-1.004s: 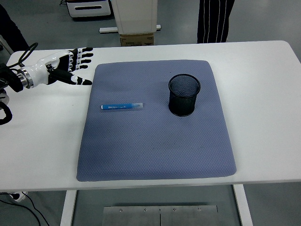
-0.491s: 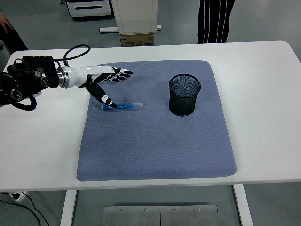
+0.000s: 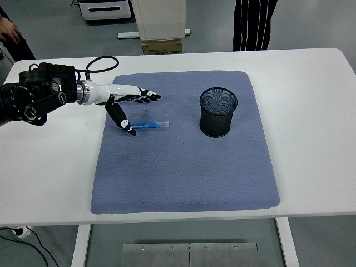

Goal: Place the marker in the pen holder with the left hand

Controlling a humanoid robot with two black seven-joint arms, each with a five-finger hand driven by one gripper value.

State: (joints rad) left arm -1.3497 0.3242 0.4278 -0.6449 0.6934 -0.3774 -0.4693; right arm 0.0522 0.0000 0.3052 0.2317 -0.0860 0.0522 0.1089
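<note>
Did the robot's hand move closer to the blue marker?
Yes. The left hand came in from the table's left edge onto the grey mat, reaching the marker.

Left robot hand (image 3: 129, 105) reaches rightward, fingers (image 3: 146, 97) spread, thumb angled downward.

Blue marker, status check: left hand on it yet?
Left hand open over slim blue marker, thumb at its left end, no grasp. Marker flat on grey mat. Black mesh pen holder upright, path clear. Right hand unseen.

Grey floor (image 3: 311, 25) behind the white table (image 3: 311, 111), cardboard box (image 3: 162, 47) beyond.
</note>
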